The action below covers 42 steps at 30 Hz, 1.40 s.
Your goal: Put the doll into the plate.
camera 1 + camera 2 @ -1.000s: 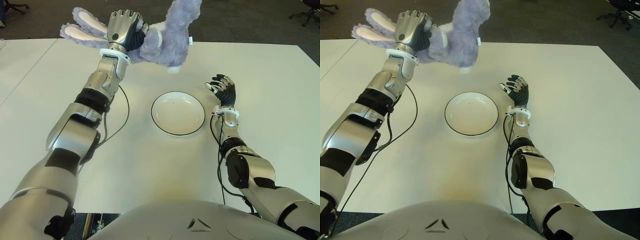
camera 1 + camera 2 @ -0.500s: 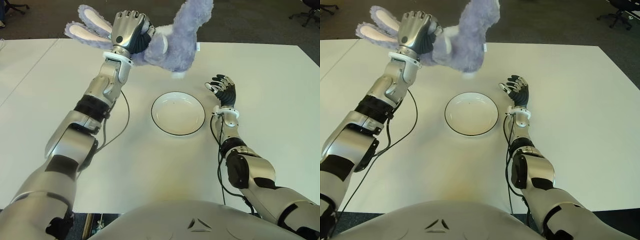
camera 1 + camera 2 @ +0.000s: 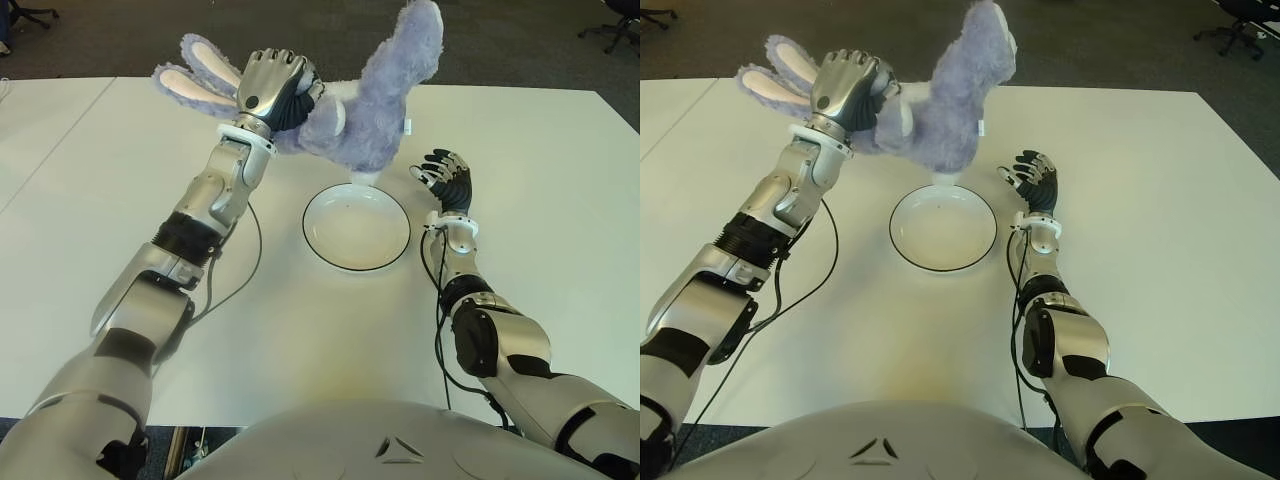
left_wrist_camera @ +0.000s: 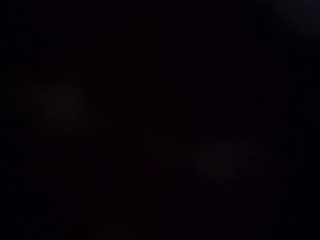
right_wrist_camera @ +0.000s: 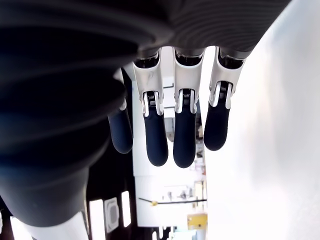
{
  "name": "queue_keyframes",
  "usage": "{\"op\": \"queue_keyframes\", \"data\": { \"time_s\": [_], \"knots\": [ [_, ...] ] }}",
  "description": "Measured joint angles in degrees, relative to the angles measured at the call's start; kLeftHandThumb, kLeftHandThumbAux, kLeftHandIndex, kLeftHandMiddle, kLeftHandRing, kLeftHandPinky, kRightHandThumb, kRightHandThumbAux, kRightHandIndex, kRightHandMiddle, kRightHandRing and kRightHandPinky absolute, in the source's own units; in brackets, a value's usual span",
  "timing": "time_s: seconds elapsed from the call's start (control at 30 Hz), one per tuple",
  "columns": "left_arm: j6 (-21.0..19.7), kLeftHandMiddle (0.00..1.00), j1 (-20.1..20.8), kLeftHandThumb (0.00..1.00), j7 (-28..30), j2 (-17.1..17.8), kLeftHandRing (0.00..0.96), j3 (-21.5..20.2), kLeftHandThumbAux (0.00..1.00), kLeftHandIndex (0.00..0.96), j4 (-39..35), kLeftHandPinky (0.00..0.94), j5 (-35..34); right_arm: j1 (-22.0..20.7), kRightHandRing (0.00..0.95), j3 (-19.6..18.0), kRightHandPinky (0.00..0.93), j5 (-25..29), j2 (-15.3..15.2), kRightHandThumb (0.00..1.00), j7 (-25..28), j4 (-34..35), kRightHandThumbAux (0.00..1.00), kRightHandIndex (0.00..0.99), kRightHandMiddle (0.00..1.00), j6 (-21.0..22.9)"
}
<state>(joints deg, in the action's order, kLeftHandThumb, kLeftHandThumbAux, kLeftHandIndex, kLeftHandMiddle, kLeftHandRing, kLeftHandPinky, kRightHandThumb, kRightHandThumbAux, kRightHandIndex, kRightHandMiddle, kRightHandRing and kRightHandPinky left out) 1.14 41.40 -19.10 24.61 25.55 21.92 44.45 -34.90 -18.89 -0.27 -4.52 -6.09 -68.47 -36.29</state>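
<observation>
above the white tabletop (image 3: 560, 180), in the left eye view, the left hand (image 3: 272, 88) is up in the air with its fingers curled tight around the purple bunny doll (image 3: 375, 105). the doll's 2 long ears (image 3: 195, 82) stick out past the hand on the robot's left side. the rest of its fluffy body hangs over the far edge of the round white plate (image 3: 356, 227), not touching it as far as i can tell. the right hand (image 3: 447, 178) shows just to the right of the plate, holding nothing.

in the right eye view it is the same: the doll (image 3: 950, 100) is held over the plate's (image 3: 943, 227) far rim.

the left wrist view is all dark, so nothing shows there.

in the right wrist view, the right hand's fingers (image 5: 184, 127) hang straight and loose, a little apart, with nothing in them.
</observation>
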Motion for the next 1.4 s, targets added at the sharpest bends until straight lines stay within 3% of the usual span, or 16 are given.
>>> {"op": "queue_keyframes", "data": {
  "time_s": [0.43,0.67,0.9,1.23,1.4],
  "knots": [
    [0.1,0.82,-2.9,0.88,0.3,-3.9,0.823,1.6,0.643,0.689,0.0,0.833,0.6,0.0,0.369,-0.1,0.353,0.1,0.0,0.024,0.5,0.0,0.85,0.291,0.353,0.0],
    [0.7,0.835,-4.2,0.887,1.5,-6.3,0.839,2.8,0.655,0.703,0.0,0.869,0.6,0.0,0.362,-0.1,0.346,0.1,0.0,0.031,0.5,0.0,0.842,0.289,0.35,0.0],
    [0.7,0.842,-4.9,0.892,4.1,-7.4,0.847,3.0,0.658,0.708,0.0,0.868,0.6,0.0,0.356,-0.1,0.323,0.1,0.0,0.036,0.6,0.0,0.844,0.29,0.348,0.0],
    [0.8,0.82,-7.0,0.859,4.4,-9.1,0.821,3.2,0.657,0.687,0.2,0.828,0.5,0.0,0.373,-0.1,0.358,0.1,0.0,0.02,0.6,0.0,0.849,0.295,0.359,0.0],
    [1.2,0.817,-8.5,0.877,4.4,-11.3,0.818,3.2,0.653,0.683,0.6,0.827,0.0,0.0,0.36,-0.1,0.305,0.1,0.0,0.02,0.6,0.0,0.857,0.291,0.35,0.0]
  ]
}}
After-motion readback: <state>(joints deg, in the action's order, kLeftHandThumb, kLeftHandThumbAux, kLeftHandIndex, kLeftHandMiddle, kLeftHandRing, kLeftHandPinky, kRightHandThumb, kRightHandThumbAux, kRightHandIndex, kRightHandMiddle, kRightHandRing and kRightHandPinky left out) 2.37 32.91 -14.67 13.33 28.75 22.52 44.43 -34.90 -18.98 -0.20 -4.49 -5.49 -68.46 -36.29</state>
